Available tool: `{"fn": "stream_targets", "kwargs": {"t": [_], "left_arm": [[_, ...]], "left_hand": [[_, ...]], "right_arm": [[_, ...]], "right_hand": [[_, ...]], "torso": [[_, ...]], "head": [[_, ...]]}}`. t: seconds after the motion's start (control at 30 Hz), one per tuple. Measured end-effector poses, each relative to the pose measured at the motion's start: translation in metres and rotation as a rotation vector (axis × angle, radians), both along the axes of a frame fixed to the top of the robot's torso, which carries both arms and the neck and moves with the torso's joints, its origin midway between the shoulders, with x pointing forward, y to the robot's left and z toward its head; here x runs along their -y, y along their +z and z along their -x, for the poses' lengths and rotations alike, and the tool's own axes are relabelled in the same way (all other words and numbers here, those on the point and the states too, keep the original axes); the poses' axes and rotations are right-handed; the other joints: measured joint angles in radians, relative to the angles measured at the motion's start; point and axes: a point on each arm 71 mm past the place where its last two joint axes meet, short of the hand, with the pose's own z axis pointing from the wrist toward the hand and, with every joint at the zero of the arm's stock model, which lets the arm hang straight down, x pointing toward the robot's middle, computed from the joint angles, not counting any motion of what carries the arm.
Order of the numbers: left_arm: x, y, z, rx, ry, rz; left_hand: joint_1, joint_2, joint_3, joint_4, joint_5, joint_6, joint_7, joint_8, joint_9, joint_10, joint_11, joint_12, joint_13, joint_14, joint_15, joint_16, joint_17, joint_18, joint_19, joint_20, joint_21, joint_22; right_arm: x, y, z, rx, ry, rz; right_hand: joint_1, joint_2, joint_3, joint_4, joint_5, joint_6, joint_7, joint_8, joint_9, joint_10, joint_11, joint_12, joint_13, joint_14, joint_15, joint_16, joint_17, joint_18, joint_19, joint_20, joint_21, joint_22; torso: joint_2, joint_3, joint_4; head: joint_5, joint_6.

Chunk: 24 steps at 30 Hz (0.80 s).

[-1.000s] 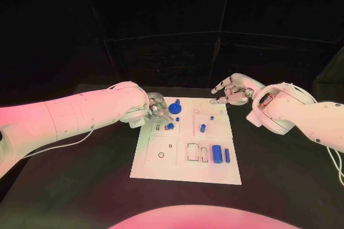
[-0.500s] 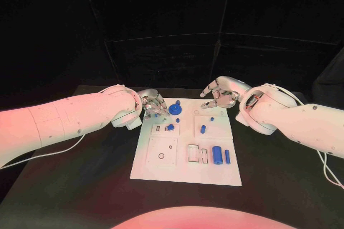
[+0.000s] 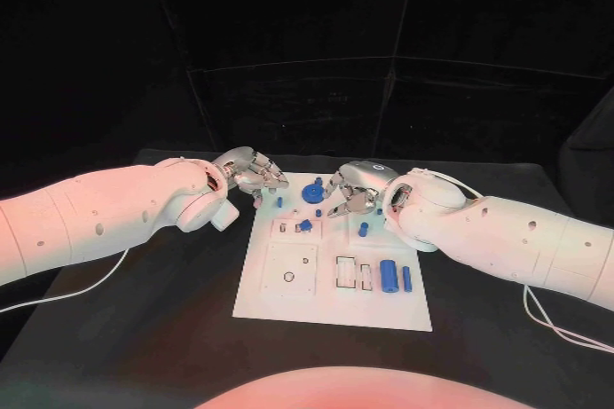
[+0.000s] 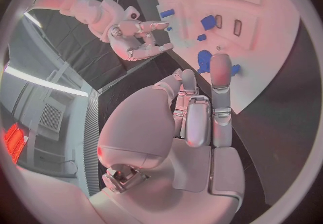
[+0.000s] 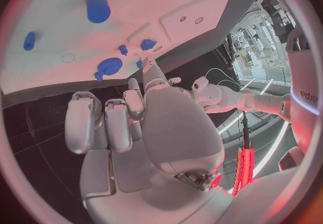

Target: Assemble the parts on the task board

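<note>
— Fingers first: how do yours stand?
— Your left hand (image 3: 252, 175) has its fingers (image 4: 220, 81) curled and holding nothing, off the far left corner of the task board (image 3: 288, 302). Your right hand (image 3: 355, 189) is half curled and empty, over the board's far edge.
— And the parts?
— The blue gear (image 3: 312, 193) lies between both hands; the cylinder (image 3: 388, 274) sits nearer you, on the white task board.

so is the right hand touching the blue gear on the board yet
Apart. The right wrist view shows bare white task board between the right hand and the blue gear.
</note>
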Motion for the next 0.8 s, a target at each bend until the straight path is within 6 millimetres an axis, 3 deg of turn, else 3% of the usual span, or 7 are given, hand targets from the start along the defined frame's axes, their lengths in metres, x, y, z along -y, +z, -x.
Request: {"fn": "stream_targets", "kwargs": {"t": [0.07,0.3,0.53,0.8], "left_arm": [[0.0,0.002,0.004,0.004,-0.003,0.059],[-0.004,0.008,0.01,0.027,-0.004,0.187],[-0.01,0.011,0.012,0.041,0.016,0.258],[-0.012,0.014,0.014,0.054,0.025,0.297]], "left_hand": [[-0.014,-0.014,0.05,-0.006,0.0,-0.005,0.01,-0.018,-0.022,-0.024,0.009,-0.006,-0.012,-0.021,0.016,-0.039,-0.046,0.0,-0.029,0.008,-0.051,-0.048],[-0.047,-0.047,0.138,-0.019,0.0,0.002,0.023,-0.046,-0.068,-0.046,0.025,-0.016,-0.047,-0.065,0.028,-0.101,-0.127,0.0,-0.046,0.024,-0.083,-0.07],[-0.053,-0.053,0.195,-0.044,0.0,0.002,0.031,-0.058,-0.091,-0.061,0.032,-0.02,-0.07,-0.086,0.035,-0.131,-0.172,0.0,-0.051,0.03,-0.099,-0.08],[-0.058,-0.058,0.215,-0.054,0.0,0.0,0.033,-0.058,-0.099,-0.061,0.032,-0.02,-0.079,-0.09,0.032,-0.133,-0.18,0.0,-0.051,0.03,-0.104,-0.082]], "right_arm": [[-0.005,-0.003,0.0,-0.002,0.009,0.013],[-0.022,-0.011,0.0,-0.014,0.042,0.042],[-0.034,-0.018,-0.001,-0.034,0.065,0.056],[-0.041,-0.024,-0.002,-0.054,0.078,0.069]], "right_hand": [[0.0,0.0,0.0,0.0,-0.006,0.0,0.0,-0.008,-0.001,0.0,0.0,0.0,0.006,0.0,0.0,0.0,0.0,0.0,0.0,0.0,0.0,0.002],[0.0,0.0,0.0,0.0,-0.006,-0.006,0.005,-0.015,-0.002,0.004,0.004,0.007,0.006,0.0,0.0,0.004,0.0,0.0,0.0,0.0,0.0,0.003],[0.0,0.0,0.003,-0.003,-0.006,-0.009,0.009,-0.024,-0.002,0.004,0.004,0.011,0.007,0.0,0.0,0.008,0.0,0.0,0.0,0.0,0.0,0.008],[0.0,0.0,0.006,-0.006,-0.006,-0.017,0.009,-0.031,-0.002,0.007,0.008,0.016,0.014,0.0,0.0,0.013,0.0,0.0,0.0,0.0,0.004,0.013]], "torso": [[0.001,-0.001,-0.0003],[0.003,-0.0036,0.0012],[0.003,-0.004,0.002],[0.005,-0.0036,0.0018]], "head": [[0.001,-0.001],[0.001,0.0],[0.003,-0.002],[0.007,-0.005]]}}
